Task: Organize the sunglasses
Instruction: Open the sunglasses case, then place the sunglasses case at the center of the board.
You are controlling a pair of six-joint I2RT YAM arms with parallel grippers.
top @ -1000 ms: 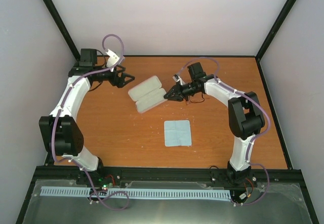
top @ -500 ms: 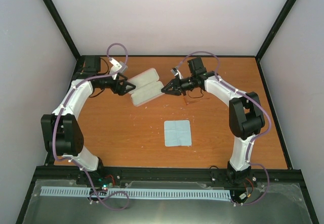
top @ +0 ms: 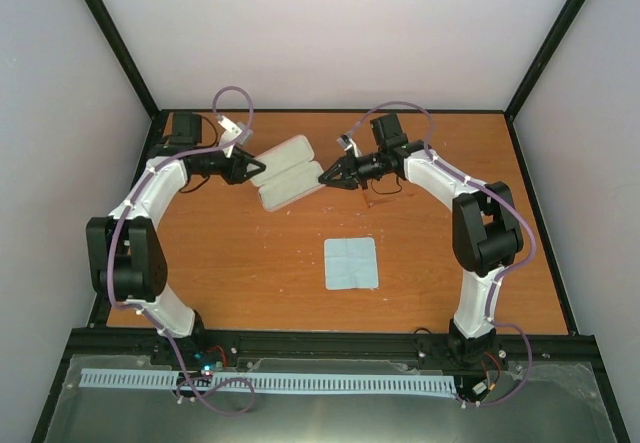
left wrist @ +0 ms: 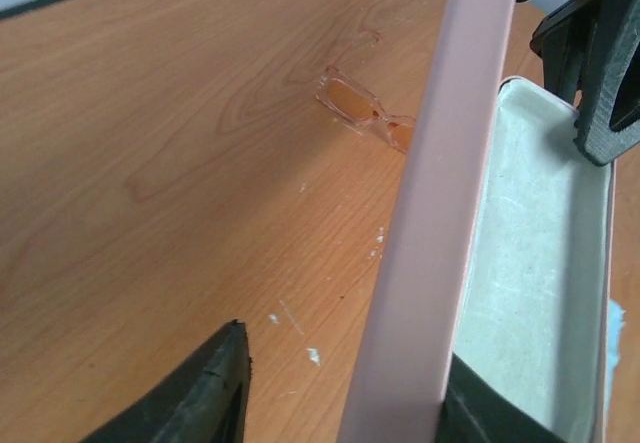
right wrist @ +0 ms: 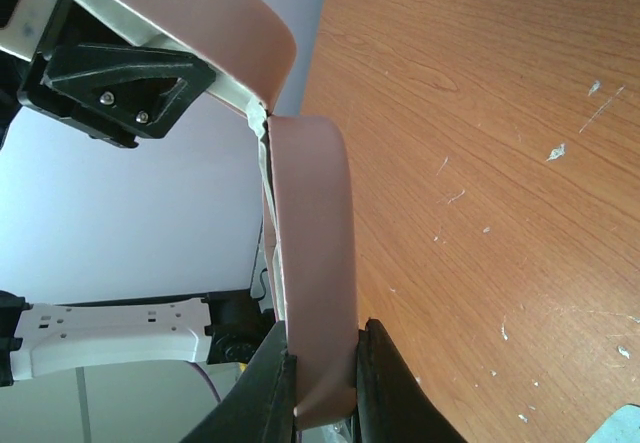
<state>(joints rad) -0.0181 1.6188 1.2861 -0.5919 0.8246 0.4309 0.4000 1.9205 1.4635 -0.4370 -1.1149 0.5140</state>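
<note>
The pink case (top: 288, 171) lies open at the back of the table, grey inside up. My right gripper (top: 325, 174) is shut on the rim at its right end, and the pink wall (right wrist: 315, 263) stands pinched between the two fingers (right wrist: 322, 363). My left gripper (top: 262, 170) is at the case's left end, astride one wall (left wrist: 440, 213). Its inner finger rests against the wall and its outer finger (left wrist: 200, 403) stands clear of it. The sunglasses (left wrist: 362, 113) lie flat on the wood beyond the case, reddish and faint, and nothing touches them.
A light-blue square cloth (top: 351, 263) lies flat on the wood, in front of the case and nearer the right arm. A black frame edges the orange table (top: 220, 253), with pale walls behind and to both sides.
The right gripper carried the case back and a little left. The left arm swung right to the case's left end, and its jaws have narrowed around the wall.
</note>
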